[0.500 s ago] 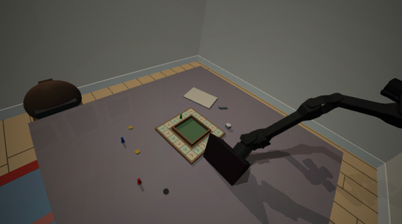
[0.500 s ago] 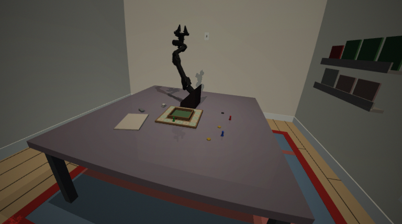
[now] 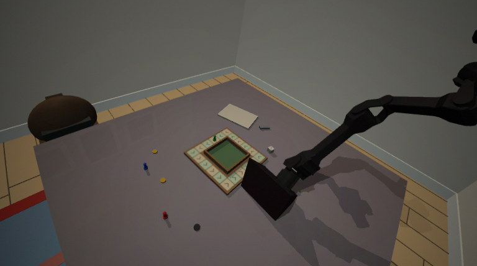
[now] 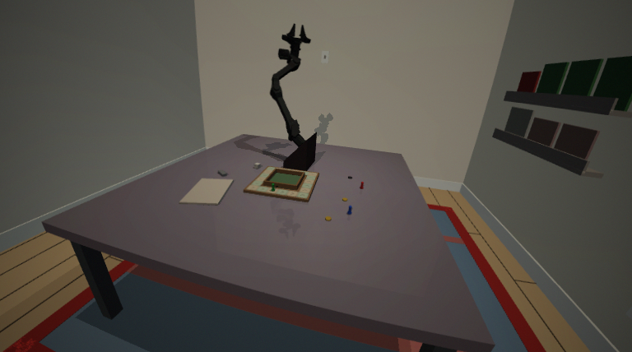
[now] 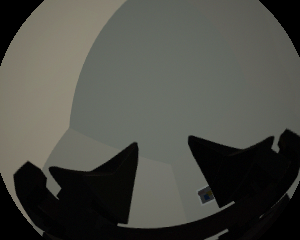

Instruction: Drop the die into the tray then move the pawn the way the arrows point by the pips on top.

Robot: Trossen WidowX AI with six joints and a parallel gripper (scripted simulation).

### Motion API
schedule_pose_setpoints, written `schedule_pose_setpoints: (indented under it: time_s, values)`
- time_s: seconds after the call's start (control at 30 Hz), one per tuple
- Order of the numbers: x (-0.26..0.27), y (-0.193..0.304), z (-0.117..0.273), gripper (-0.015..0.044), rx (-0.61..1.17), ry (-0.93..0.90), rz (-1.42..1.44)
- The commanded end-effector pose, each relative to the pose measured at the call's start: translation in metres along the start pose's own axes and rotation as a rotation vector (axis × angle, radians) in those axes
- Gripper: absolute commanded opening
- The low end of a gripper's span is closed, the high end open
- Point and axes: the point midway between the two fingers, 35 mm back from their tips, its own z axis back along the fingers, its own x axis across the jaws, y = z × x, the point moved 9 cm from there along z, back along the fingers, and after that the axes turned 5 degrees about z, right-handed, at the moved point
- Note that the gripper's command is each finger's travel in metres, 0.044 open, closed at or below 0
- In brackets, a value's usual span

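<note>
The white die (image 3: 271, 149) (image 4: 257, 165) lies on the table just outside the board, near the arm's side. Its top pips are too small to read. The board (image 3: 205, 163) (image 4: 307, 185) has a ring of arrow squares around the dice tray (image 3: 216, 163) (image 4: 286, 186), which has brown walls and a green floor and looks empty. A green pawn (image 3: 214, 138) (image 4: 272, 187) stands on the board's ring, beside the tray. My gripper (image 4: 298, 25) (image 5: 163, 143) is open and empty, fingers pointing up, high above the table and far from the die.
A dark slab (image 3: 269, 189) (image 4: 303, 155) stands at the arm's base by the board. A pale flat panel (image 3: 238, 115) (image 4: 206, 191) and small grey piece (image 3: 264, 128) (image 4: 222, 173) lie nearby. Blue pawn (image 3: 145, 166) (image 4: 350, 210), red pawn (image 3: 164, 215) (image 4: 362, 185), yellow discs and a dark disc (image 3: 197, 227) are off the board.
</note>
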Motion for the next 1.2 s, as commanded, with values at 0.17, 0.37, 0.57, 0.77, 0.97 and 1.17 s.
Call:
schedule_pose_setpoints:
  time_s: [0.17, 0.37, 0.57, 0.77, 0.97, 1.17]
  values:
    - [-0.030, 0.101, -0.067, 0.0275, 0.196, 0.059, 0.195]
    - [-0.075, 0.175, -0.098, 0.0275, 0.363, 0.117, 0.318]
    - [-0.130, 0.249, -0.106, 0.0275, 0.554, 0.176, 0.428]
    - [-0.186, 0.315, -0.092, 0.0275, 0.757, 0.232, 0.516]
    - [-0.240, 0.370, -0.066, 0.0275, 0.966, 0.295, 0.551]
    - [-0.297, 0.419, -0.019, 0.0275, 1.211, 0.384, 0.557]
